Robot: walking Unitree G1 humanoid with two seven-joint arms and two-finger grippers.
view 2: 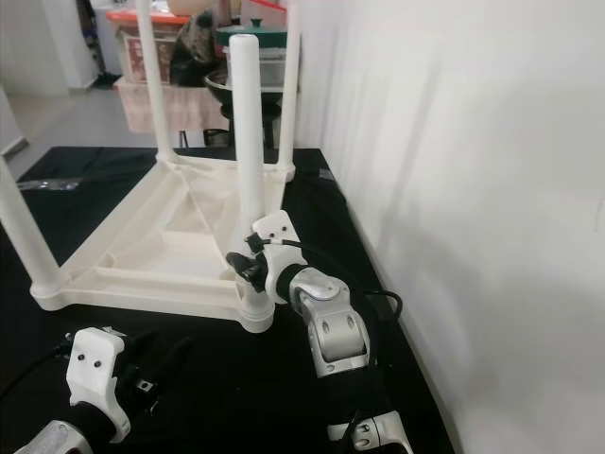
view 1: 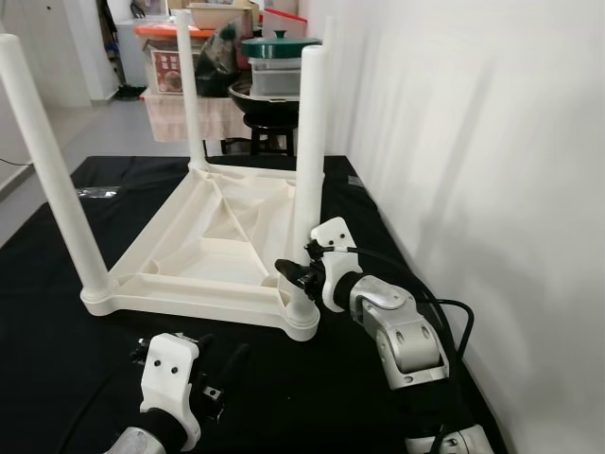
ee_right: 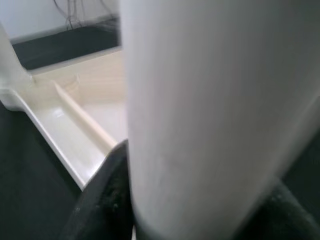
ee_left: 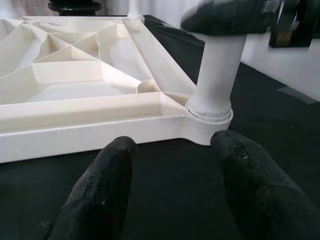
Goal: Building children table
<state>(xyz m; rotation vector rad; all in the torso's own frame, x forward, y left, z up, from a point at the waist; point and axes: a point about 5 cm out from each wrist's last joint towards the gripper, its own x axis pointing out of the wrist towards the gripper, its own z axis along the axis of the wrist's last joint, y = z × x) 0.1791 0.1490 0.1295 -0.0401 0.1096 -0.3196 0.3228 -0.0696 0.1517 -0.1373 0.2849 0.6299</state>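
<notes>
— Right wrist view: my right gripper is clamped round the near-right leg, upright in its tabletop socket?
— Yes; left gripper spread, empty, just short of that corner.

The upturned children's table and its legs look like smooth, slightly glossy cream plastic. Matt black cloth covers the tabletop. The fingers look rough, rubbery black.

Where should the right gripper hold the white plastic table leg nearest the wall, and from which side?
Low on the round white plastic table leg, just above its corner socket, approached from the wall side as the right gripper is now: the shaft stands upright and bare there, so the fingers can close across it.
</notes>
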